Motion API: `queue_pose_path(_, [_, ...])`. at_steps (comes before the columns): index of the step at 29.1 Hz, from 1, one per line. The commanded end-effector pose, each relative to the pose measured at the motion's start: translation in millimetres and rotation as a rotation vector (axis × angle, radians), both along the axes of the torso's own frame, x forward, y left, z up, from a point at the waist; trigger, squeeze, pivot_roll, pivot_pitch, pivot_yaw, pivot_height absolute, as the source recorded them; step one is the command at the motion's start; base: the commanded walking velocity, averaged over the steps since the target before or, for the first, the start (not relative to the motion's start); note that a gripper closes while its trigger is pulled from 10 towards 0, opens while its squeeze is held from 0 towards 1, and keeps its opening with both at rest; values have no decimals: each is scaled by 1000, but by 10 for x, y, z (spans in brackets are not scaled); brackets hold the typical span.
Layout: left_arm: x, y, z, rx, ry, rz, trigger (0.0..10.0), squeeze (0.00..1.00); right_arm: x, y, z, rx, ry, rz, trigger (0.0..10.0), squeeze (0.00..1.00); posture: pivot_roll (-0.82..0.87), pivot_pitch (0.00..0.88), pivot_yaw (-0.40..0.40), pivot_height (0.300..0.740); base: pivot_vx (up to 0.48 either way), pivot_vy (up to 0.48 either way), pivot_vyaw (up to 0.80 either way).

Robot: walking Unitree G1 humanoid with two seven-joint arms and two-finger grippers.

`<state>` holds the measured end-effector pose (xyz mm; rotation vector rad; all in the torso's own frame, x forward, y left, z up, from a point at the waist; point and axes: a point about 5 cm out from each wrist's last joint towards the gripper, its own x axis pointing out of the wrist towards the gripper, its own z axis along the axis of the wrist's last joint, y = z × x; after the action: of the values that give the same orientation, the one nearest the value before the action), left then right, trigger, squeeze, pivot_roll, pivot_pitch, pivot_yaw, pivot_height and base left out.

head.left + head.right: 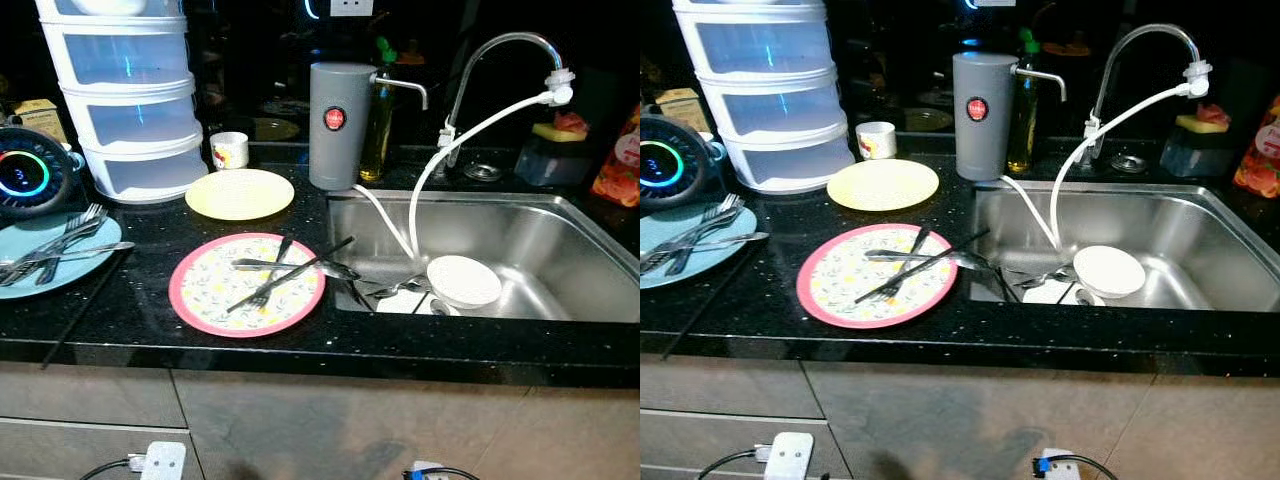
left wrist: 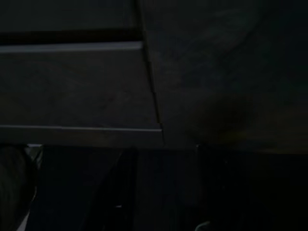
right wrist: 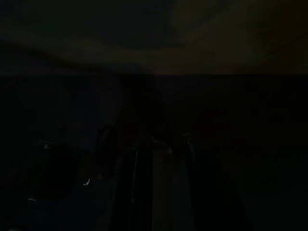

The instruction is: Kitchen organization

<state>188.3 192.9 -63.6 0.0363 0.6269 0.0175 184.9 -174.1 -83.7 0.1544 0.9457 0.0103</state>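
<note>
Both arms are moving below the black counter (image 1: 150,330), and their wrist views are too dark for me to tell how the fingers stand. The pink plate (image 1: 247,284) with cutlery (image 1: 290,270) is sitting up above them, just beside the sink (image 1: 560,250). Nothing is being handled yet; the next move, I judge, calls for raising an arm toward that cutlery.

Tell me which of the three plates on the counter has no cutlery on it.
The plain yellow plate by the grey dispenser. The pink-rimmed plate and the blue plate both carry cutlery.
</note>
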Motion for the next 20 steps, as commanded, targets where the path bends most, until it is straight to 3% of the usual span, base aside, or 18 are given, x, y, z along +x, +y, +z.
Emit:
queue_pose_path(1, [-12,30,-2,3,5,7,10000,0,-23,33,-15,14,10,-10,10000,0,78,18,-6,740,0,0,0])
queue_pose_path(16, [-22,10,-15,9,12,-6,10000,0,-30,25,-17,11,12,-6,10000,0,72,12,-8,740,0,0,0])
queue_pose_path(20, [-26,3,-25,6,17,-22,10000,0,-19,12,-11,7,8,-4,10000,0,68,6,-9,740,0,-347,0])
